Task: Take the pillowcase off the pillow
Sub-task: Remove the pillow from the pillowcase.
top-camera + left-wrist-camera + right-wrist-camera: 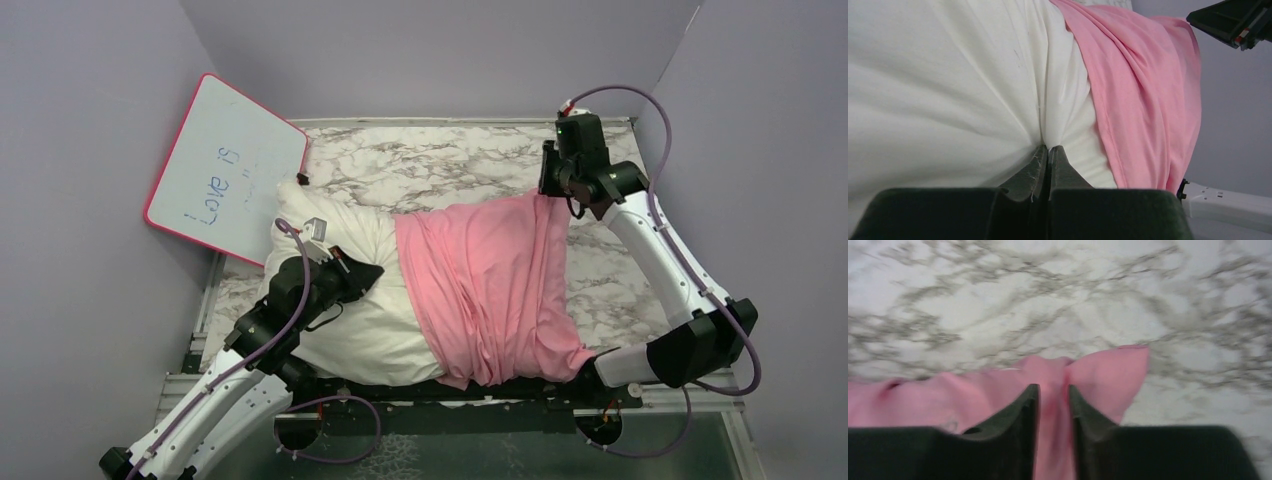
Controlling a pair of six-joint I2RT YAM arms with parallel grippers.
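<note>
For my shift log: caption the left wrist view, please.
Left pincer shut on a pinch of white pillow; pink pillowcase bunched beside it.

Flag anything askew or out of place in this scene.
The whiteboard leans crooked against the left wall, hanging partly off the table. The pillowcase is rumpled and covers only the right part of the pillow, which fits the task. Nothing looks spilled or damaged.

Bare marble table [440,160] free at 12 o'clock of pillow [350,320]. Leaning whiteboard [225,170] blocking 10 o'clock corner. Narrow strip at 3 o'clock past pillowcase [490,290], crossed by right arm [660,260].
</note>
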